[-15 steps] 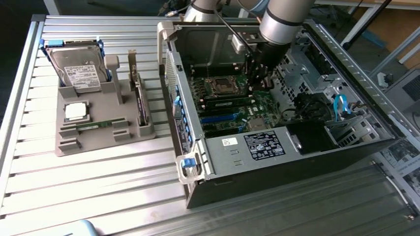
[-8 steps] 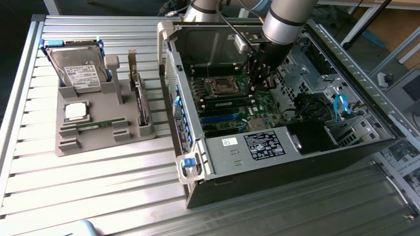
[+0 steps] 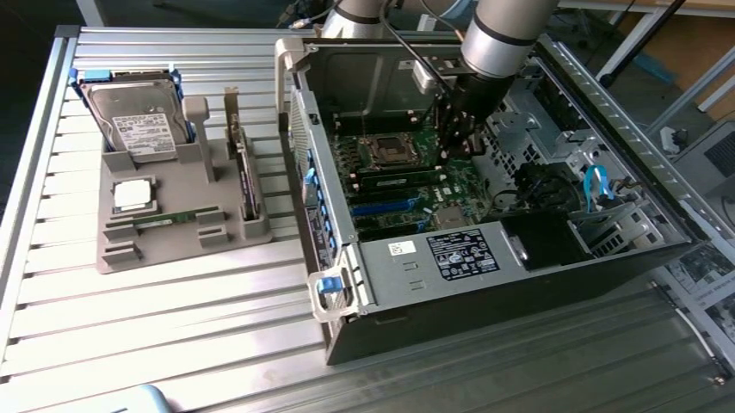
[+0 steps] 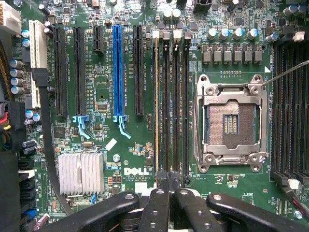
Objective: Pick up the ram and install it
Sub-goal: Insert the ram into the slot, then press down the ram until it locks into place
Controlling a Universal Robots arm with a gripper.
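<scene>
In the exterior view the ram (image 3: 161, 219) lies flat in the grey holder (image 3: 115, 249) on the desk (image 3: 172, 344), left of centre. Its long axis runs roughly left to right. The fingers (image 3: 457, 129) are well apart from it, down inside the open computer case (image 3: 483, 284) at upper right. In the wrist view the fingers (image 4: 161, 203) are pressed together, gripping nothing, at the lower-centre ends of the black memory slots (image 4: 176, 96).
</scene>
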